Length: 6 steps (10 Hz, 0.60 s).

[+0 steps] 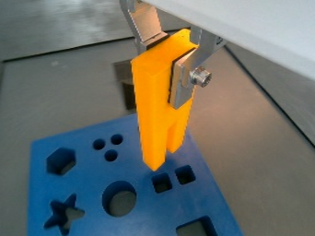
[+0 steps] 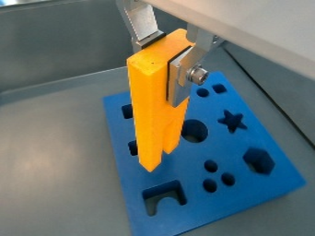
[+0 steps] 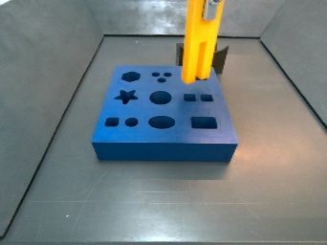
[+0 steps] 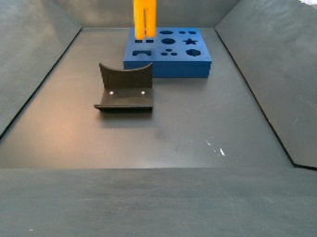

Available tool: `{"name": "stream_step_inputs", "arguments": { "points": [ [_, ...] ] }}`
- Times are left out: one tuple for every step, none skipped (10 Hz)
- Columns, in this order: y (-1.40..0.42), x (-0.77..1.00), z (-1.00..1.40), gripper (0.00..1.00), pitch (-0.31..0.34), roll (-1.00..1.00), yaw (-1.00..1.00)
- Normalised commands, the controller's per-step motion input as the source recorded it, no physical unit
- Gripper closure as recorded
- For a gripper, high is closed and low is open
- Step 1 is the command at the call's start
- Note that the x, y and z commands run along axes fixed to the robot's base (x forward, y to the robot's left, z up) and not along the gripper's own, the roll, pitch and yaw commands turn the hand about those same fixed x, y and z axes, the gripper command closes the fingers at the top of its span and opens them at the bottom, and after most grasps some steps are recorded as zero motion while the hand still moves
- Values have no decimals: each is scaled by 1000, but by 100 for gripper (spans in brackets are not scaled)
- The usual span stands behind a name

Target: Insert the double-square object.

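1. The robot's gripper point(image 1: 172, 57) is clamped on the upper end of the long, slim yellow-orange double-square object point(image 1: 161, 101), silver finger plates pressing it from two sides in both wrist views point(image 2: 172, 57).

2. The bar hangs upright, long axis vertical, straight below the gripper. Its lower end hovers above the blue rectangular block with shaped cut-outs point(image 3: 163, 120), apparently not yet inside any opening.

3. The relation that decides the coming move: the bar's tip is just above the pair of small separate square holes point(image 1: 172, 178), and in a wrist view it stands slightly to one side of them. In a side view point(image 3: 197, 97) the same holes lie just below and in front of the bar's bottom end.

4. The blue block sits toward the far edge of the grey metal counter point(image 4: 186, 139) in a side view, with the bar point(image 4: 145, 18) above its far end.

5. A dark grey curved block point(image 4: 125, 89) lies well apart from it, nearer the counter's middle, untouched.

6. Judged from this, insertion remains to be done: a small sideways correction, then a straight descent, keeping the two-square section square to the holes.
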Motion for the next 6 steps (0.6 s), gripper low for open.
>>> {"name": "stream_step_inputs", "arguments": {
  "points": [
    [-246,211,0,100,1,-3,-766],
    [-274,214,0,100,0,-30,-754],
    [-280,211,-20,100,-13,-19,-751],
    [-283,131,-251,100,0,16,-834],
    [-80,57,-240,100,0,69,-903],
    [0,337,0,100,137,156,-489]
  ]
}}
